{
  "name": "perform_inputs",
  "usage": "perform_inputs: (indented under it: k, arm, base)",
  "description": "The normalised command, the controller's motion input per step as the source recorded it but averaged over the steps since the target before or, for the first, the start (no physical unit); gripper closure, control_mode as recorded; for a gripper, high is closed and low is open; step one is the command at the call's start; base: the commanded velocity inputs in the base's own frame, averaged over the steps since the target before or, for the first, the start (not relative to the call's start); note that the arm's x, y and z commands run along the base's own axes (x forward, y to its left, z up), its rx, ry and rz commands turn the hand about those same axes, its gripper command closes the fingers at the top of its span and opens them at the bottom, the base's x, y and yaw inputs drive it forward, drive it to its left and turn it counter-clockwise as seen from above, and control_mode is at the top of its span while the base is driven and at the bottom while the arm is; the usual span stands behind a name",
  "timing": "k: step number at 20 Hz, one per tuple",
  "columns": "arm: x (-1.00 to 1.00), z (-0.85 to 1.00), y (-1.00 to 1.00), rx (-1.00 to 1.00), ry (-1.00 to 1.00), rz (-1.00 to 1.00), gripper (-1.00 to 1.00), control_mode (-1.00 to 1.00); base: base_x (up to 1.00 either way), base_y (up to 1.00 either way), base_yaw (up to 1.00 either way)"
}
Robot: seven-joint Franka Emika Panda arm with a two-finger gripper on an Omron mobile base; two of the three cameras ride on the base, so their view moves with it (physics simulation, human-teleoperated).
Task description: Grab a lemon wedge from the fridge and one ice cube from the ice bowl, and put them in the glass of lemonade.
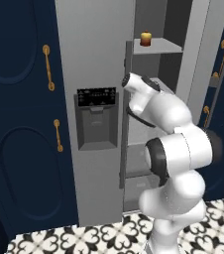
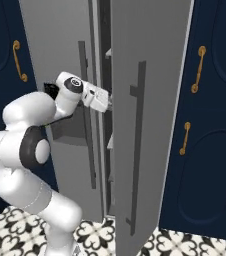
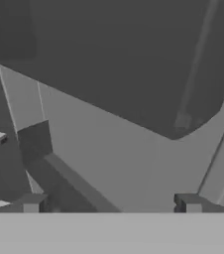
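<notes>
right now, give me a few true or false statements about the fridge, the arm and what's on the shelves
1. The fridge has its right door swung open. True.
2. The gripper is shut on a lemon wedge. False: its fingers stand wide apart with nothing between them.
3. A small yellow and red item sits on an upper shelf. True.
4. The dispenser panel is on the open door. False: it is on the closed left door.
5. The floor is plain grey. False: it is black-and-white patterned tile.
</notes>
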Motion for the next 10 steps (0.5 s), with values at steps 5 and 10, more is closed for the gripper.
perform_inputs:
  k: [5,10]
  arm:
    - [-0.16,-0.15,-1.00,0.00,0.19,-0.35,-1.00,-1.00]
    - [-0.65,-0.17,-1.00,0.03,0.03,-0.28,-1.00,-1.00]
  base:
    - [0.00,0.00,0.00]
    - [0.00,0.00,0.00]
